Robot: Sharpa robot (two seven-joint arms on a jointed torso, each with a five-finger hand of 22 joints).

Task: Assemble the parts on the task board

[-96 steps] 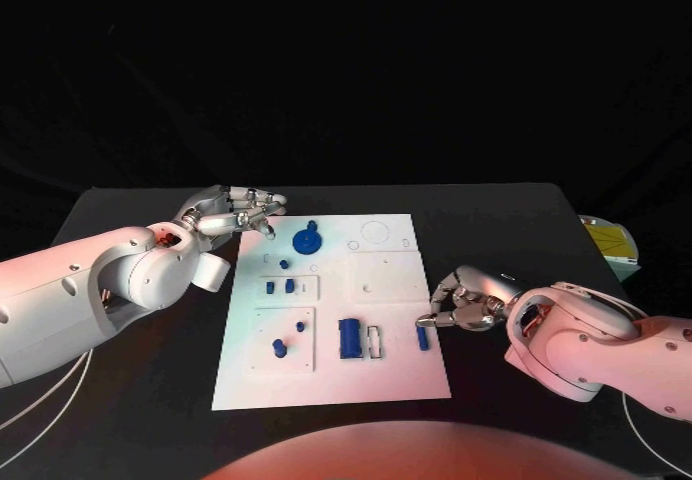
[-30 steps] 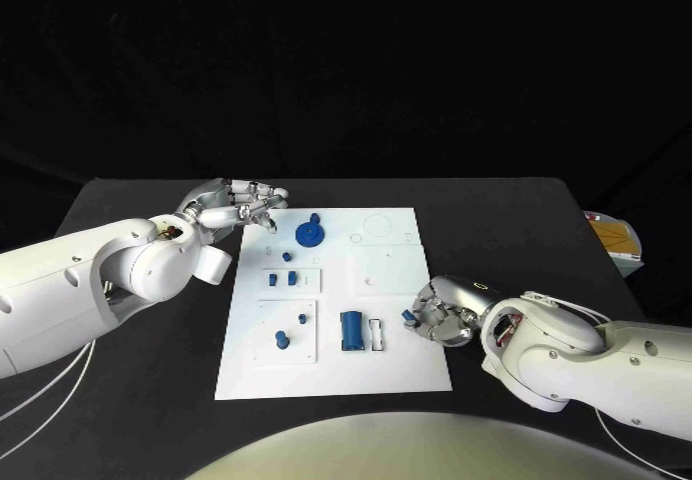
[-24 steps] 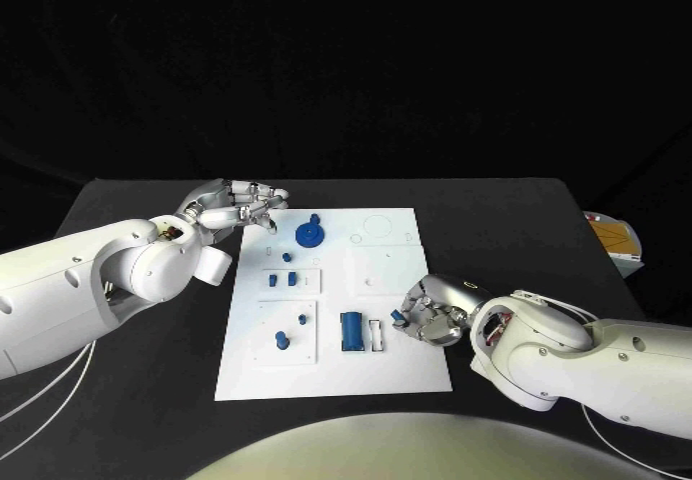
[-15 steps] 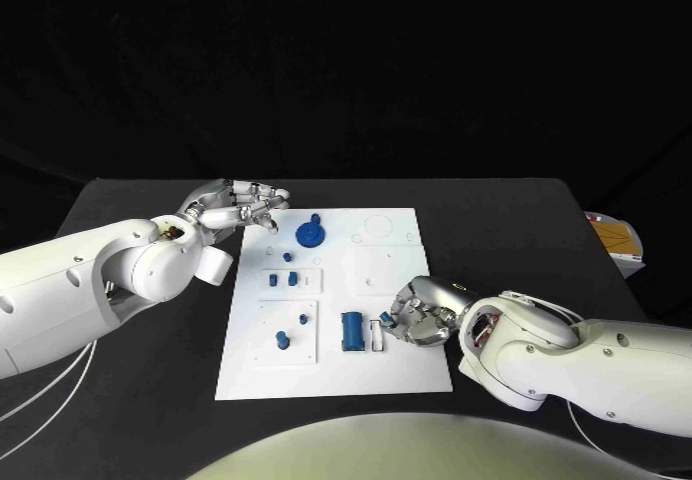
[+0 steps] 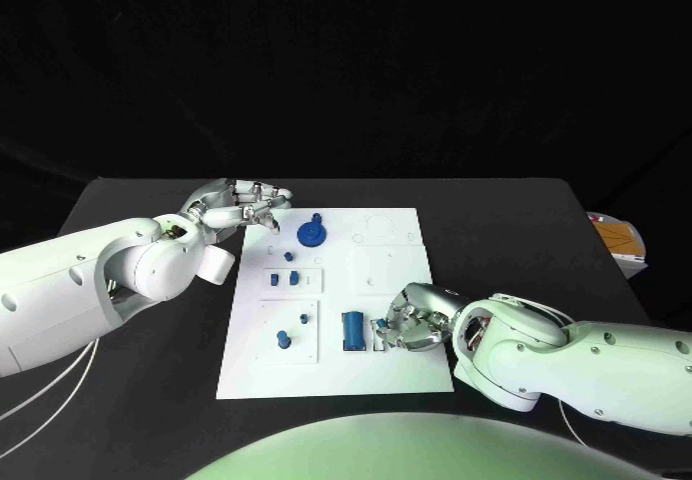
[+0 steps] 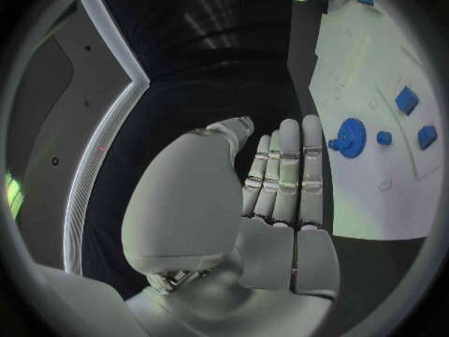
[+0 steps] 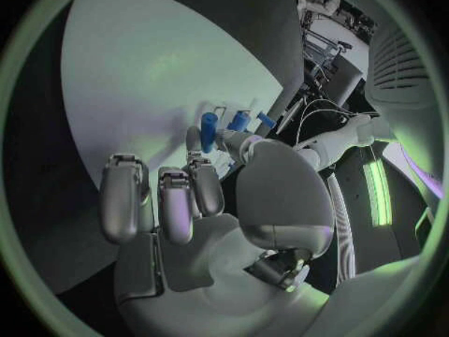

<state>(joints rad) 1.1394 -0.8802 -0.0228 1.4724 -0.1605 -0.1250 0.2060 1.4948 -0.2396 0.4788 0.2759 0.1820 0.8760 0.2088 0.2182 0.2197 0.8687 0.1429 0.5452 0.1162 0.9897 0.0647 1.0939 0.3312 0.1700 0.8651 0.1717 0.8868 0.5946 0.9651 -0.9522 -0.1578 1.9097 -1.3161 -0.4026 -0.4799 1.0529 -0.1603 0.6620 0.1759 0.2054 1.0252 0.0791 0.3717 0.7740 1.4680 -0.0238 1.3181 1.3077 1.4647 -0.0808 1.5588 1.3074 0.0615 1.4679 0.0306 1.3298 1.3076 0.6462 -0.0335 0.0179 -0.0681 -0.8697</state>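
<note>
Now the right hand (image 5: 408, 323) pinches a small blue peg (image 7: 208, 131) over the white board's (image 5: 411, 365) near right part, beside the blue cylinder (image 5: 351, 331). Left hand (image 5: 238, 208) hovers empty, fingers apart, at the board's far left corner.

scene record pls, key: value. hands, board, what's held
board: white task board on black table
left hand: silver left hand at the board's far left corner, partly open, holding nothing
right hand: silver right hand over the board's near right part, pinching a small blue peg
nearby: blue cylinder beside the right hand
other parts: blue gear near the left hand
</note>
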